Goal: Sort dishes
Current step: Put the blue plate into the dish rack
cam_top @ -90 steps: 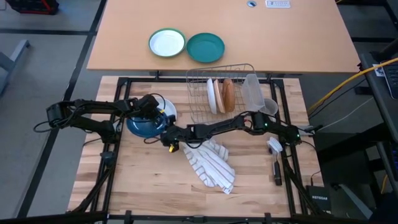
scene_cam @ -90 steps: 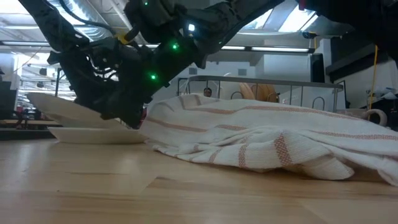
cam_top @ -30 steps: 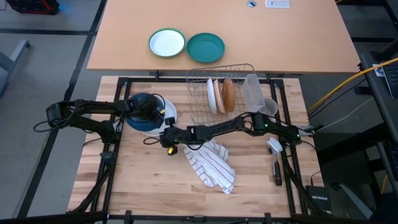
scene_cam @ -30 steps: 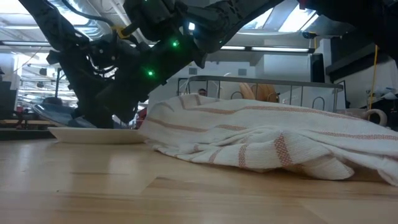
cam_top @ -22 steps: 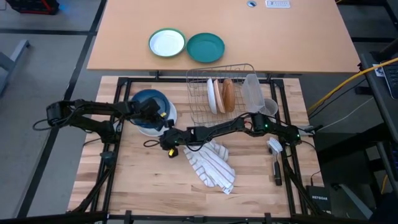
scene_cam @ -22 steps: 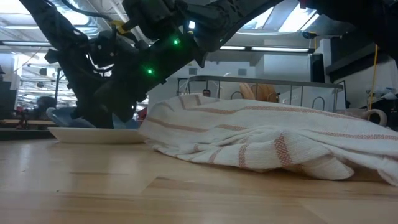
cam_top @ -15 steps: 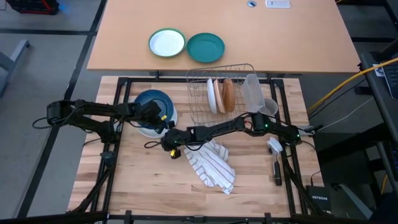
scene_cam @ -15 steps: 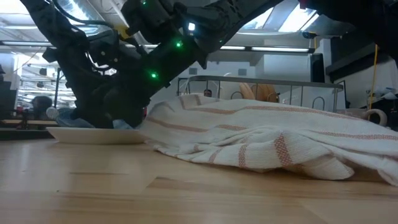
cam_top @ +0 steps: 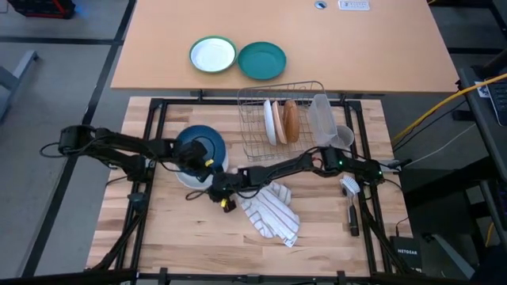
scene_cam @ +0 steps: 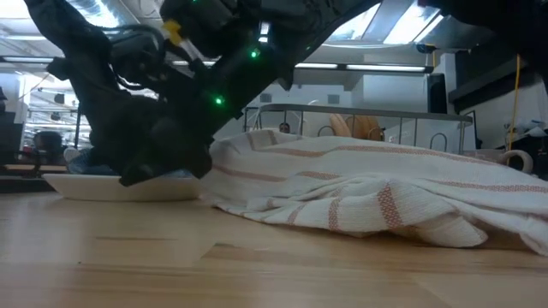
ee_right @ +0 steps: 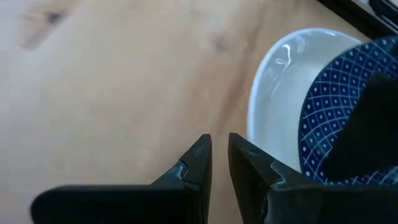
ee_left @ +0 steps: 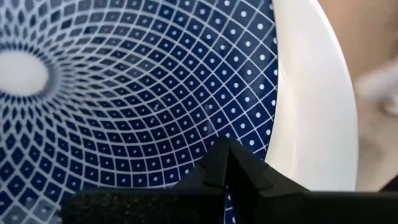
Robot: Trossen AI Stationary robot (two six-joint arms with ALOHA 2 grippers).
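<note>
Where the blue plate (cam_top: pixel 196 142) lies, left gripper (cam_top: pixel 203 161) shut above it

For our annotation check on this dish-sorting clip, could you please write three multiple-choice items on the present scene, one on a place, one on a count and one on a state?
1. Where does the dark blue patterned plate lie?
A. on the white plate on the wooden table
B. upright in the wire rack
C. on the striped cloth

2. How many plates stand upright in the wire dish rack?
A. none
B. three
C. four

3. How are the left gripper fingers set?
A. wide open
B. shut, tips together over the blue plate
C. clamped on the cloth

Answers:
1 A: the wrist views show the blue plate resting inside the white plate's rim.
2 B: the high view shows one white plate, one tan plate and one brown plate on edge.
3 B: the left wrist view shows the two fingertips meeting at a point.
</note>
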